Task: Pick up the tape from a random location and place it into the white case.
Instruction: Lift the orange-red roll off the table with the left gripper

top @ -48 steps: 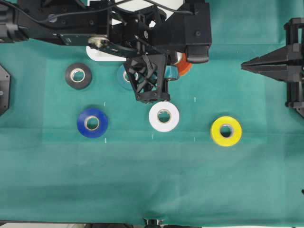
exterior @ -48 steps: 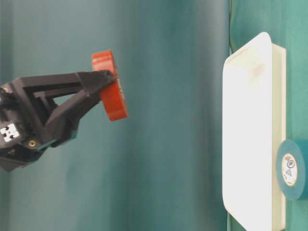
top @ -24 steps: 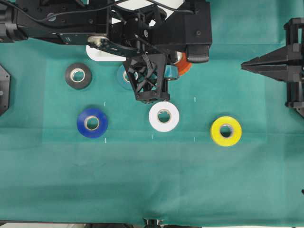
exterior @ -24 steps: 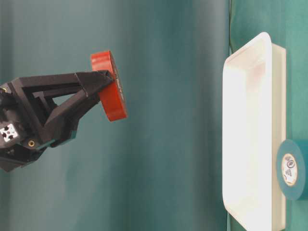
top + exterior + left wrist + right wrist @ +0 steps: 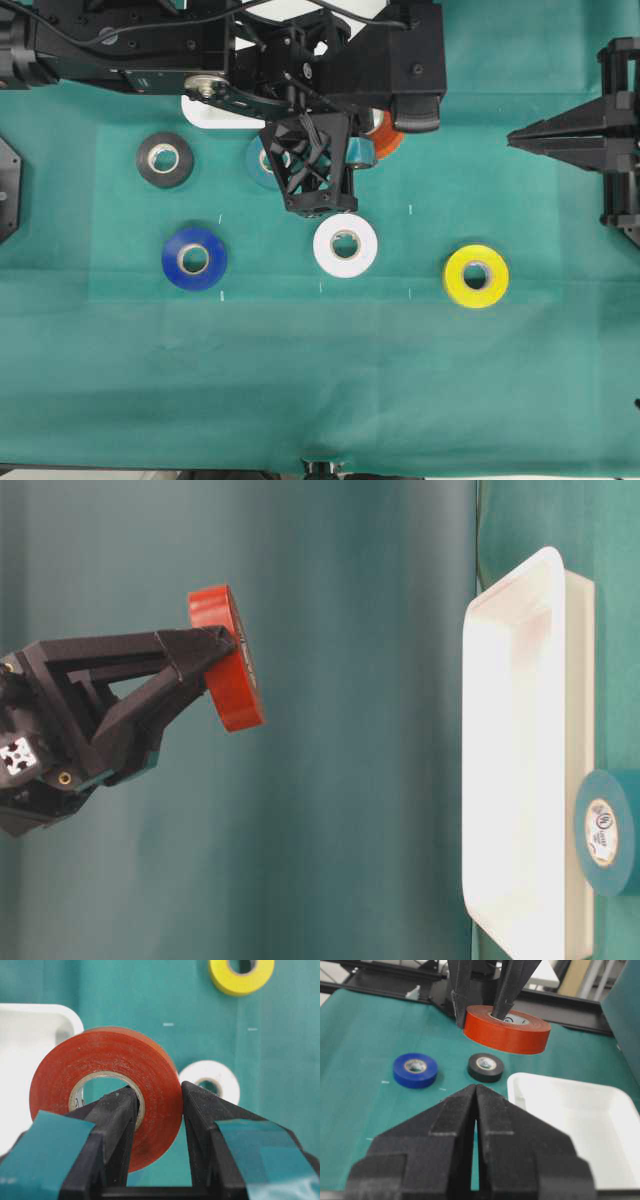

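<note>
You see the left gripper [image 5: 157, 1110] closed on the tape [image 5: 107, 1087], high above the white case [image 5: 520, 770]; the right gripper [image 5: 476, 1095] is closed, empty.

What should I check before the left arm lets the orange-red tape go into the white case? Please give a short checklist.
1. Grip: the left pincer holds the tape, one finger through the core, one outside. Ok.
2. Tape lifted off the cloth, held in the air. Ok.
3. White case has nothing inside that shows. Ok.
4. Tape fully over the case: the arm hides this from above. Cannot tell.
5. Right pincer shut and parked far off to the side. Ok.
6. Teal roll lies against the case but outside the rim. Ok.
</note>
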Robot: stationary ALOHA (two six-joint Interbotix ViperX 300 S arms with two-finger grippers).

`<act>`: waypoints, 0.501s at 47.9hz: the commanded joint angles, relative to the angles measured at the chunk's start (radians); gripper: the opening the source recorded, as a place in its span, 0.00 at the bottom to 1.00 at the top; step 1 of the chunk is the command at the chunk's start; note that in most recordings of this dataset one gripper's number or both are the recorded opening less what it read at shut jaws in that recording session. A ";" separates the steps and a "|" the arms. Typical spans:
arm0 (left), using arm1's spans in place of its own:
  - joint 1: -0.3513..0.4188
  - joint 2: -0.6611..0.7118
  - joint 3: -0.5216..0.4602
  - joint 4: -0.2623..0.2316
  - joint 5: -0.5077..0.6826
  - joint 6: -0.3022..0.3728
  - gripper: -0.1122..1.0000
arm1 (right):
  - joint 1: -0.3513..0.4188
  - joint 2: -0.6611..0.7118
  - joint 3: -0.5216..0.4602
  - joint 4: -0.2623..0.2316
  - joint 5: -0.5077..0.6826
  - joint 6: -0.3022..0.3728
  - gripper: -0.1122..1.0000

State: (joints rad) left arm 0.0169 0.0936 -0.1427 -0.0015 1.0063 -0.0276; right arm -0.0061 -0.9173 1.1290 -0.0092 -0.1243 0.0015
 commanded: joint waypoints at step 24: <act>0.002 -0.086 0.048 0.003 -0.006 0.000 0.32 | 0.000 0.008 -0.029 0.000 0.003 0.002 0.10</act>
State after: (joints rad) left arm 0.0169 0.0629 -0.0982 -0.0015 1.0048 -0.0276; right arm -0.0061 -0.9173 1.1290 -0.0092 -0.1212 0.0015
